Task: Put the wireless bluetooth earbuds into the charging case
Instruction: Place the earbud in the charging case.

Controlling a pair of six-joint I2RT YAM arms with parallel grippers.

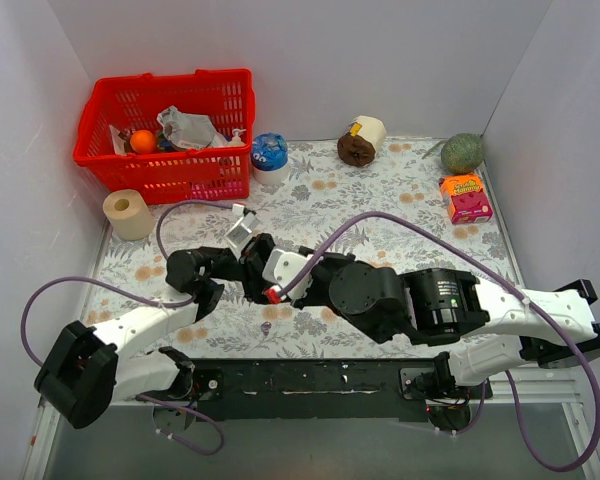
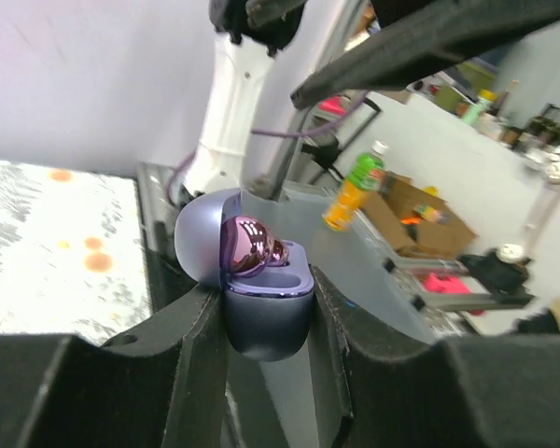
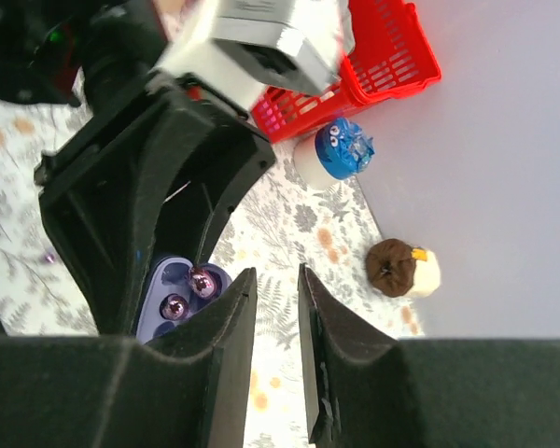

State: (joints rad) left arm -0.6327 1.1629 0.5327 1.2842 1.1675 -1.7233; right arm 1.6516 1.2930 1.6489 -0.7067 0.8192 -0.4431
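Observation:
My left gripper (image 2: 266, 285) is shut on the charging case (image 2: 266, 322), a lavender pebble held upright with its lid (image 2: 198, 245) open. A glossy purple earbud (image 2: 250, 245) sits in it. In the right wrist view the case (image 3: 159, 313) shows two shiny purple bits (image 3: 203, 282) in its tray, between the left gripper's fingers (image 3: 149, 177). My right gripper (image 3: 273, 280) is beside the case, its jaws a narrow gap apart with nothing between them. In the top view both grippers (image 1: 242, 262) (image 1: 262, 287) meet mid-table and hide the case. A tiny purple bit (image 1: 266, 326) lies on the cloth below them.
A red basket (image 1: 170, 135) with clutter stands at the back left, a paper roll (image 1: 128, 213) below it. A blue-lidded tub (image 1: 270, 155), a brown-and-cream thing (image 1: 361, 142), a green ball (image 1: 462, 152) and an orange box (image 1: 466, 197) stand along the back.

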